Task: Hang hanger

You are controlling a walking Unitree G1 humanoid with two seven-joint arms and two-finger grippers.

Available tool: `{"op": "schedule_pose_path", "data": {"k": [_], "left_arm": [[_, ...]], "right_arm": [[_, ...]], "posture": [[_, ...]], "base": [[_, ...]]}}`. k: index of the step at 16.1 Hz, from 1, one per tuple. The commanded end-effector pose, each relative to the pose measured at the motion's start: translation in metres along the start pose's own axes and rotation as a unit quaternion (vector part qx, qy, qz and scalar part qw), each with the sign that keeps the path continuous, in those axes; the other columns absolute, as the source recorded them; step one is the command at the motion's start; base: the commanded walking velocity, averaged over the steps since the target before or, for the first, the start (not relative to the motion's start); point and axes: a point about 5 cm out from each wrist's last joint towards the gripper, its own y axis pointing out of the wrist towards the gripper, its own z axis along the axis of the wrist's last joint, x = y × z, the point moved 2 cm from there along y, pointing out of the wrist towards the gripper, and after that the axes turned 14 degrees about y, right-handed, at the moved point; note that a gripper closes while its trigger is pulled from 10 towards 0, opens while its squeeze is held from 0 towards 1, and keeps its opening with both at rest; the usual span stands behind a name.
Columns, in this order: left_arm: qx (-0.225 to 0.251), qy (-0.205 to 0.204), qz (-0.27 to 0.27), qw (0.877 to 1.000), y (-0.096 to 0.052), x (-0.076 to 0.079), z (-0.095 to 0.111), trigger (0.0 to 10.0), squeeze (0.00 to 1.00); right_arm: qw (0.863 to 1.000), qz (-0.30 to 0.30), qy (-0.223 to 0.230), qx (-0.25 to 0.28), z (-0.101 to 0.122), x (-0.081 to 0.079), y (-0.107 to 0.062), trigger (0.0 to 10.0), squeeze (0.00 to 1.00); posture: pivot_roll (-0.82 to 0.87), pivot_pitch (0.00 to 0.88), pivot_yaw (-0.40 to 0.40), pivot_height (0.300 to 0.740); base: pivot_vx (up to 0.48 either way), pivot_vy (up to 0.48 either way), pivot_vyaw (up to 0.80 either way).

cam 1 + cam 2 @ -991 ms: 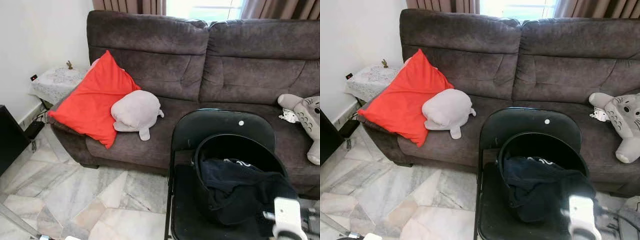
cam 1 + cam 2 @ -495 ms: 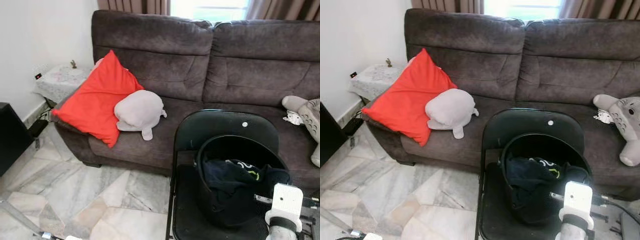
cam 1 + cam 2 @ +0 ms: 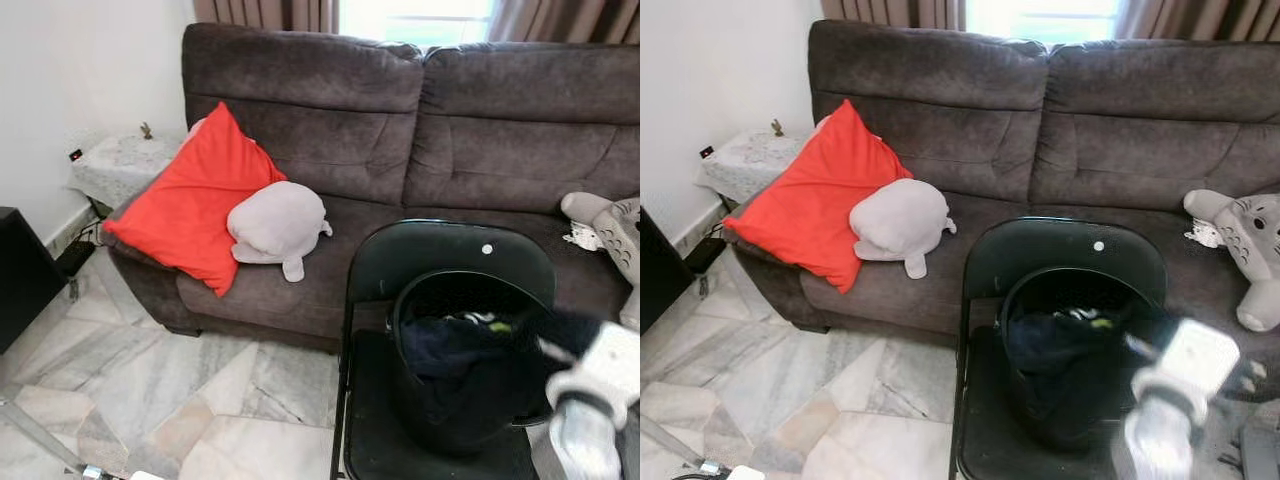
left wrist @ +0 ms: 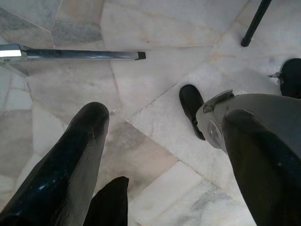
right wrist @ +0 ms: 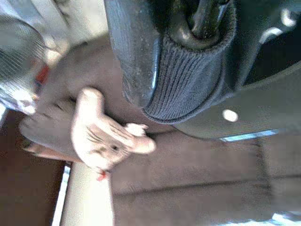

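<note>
- The right gripper point(image 5: 197, 21) was clamped on a dark garment point(image 5: 183, 66); in the right wrist view a black finger point(image 5: 204, 16) sat buried in the ribbed cuff of the fabric, which covered the fingertips.
- In the head views the right arm point(image 3: 590, 400), blurred, stood at the right rim of the black basket point(image 3: 440, 300), with the dark cloth stretching from the basket toward it.
- More dark clothing point(image 3: 450, 350), with a touch of yellow-green, lay inside the basket.
- The basket sat on the seat of a black folding chair point(image 3: 450, 250), which stood in front of a dark brown sofa point(image 3: 400, 130).
- No hanger could be made out.
- The left gripper point(image 4: 160, 155) hung over the marble floor point(image 4: 150, 80), its two black fingers point(image 4: 70, 160) spread apart with nothing between them.
- On the sofa lay a red cushion point(image 3: 190, 200), touching it a grey plush toy point(image 3: 275, 225), and a grey-and-white plush point(image 3: 615, 225) at the right end.
</note>
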Motion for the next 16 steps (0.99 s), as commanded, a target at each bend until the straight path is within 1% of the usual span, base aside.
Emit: {"op": "schedule_pose_path", "data": {"k": [1,2,3,5,6,7,16], "left_arm": [[-0.01,0.006,-0.004,1.0,-0.001,0.001,-0.006,10.0,0.0],[-0.011,0.005,-0.004,1.0,-0.001,0.001,-0.007,10.0,0.0],[-0.012,0.005,-0.003,1.0,-0.001,0.001,-0.007,10.0,0.0],[-0.015,0.005,-0.002,1.0,-0.002,0.001,-0.009,10.0,0.0],[-0.015,0.006,-0.001,1.0,-0.002,0.0,-0.009,10.0,0.0],[-0.015,0.006,0.0,1.0,-0.002,0.0,-0.009,10.0,0.0],[-0.015,0.006,0.0,1.0,-0.002,0.0,-0.009,10.0,0.0]], "right_arm": [[1.0,0.018,-0.002,-0.007,0.0,-0.008,-0.001,0.0,0.0],[0.999,0.027,-0.004,-0.022,-0.006,-0.015,-0.003,6.2,0.0],[0.999,0.027,0.001,-0.028,-0.009,-0.017,-0.003,10.0,0.0],[0.998,0.037,0.007,-0.04,-0.011,-0.027,0.0,10.0,0.0],[0.998,0.052,0.012,-0.035,-0.005,-0.037,0.004,10.0,0.0],[0.998,0.056,0.012,-0.03,-0.003,-0.039,0.005,10.0,0.0],[0.998,0.056,0.012,-0.03,-0.003,-0.039,0.005,10.0,0.0]], "posture": [[-0.05,0.0,0.022,0.74],[-0.04,0.0,0.024,0.74],[-0.04,0.0,0.027,0.74],[-0.04,0.0,0.029,0.74],[-0.03,0.0,0.026,0.74],[-0.03,0.0,0.026,0.74],[-0.03,0.0,0.026,0.74]], "base": [[0.0,0.0,0.0],[0.0,0.0,0.0],[0.0,0.0,0.0],[0.0,0.0,0.0],[0.0,0.0,0.0],[0.0,0.0,0.0],[0.0,0.0,0.0]]}}
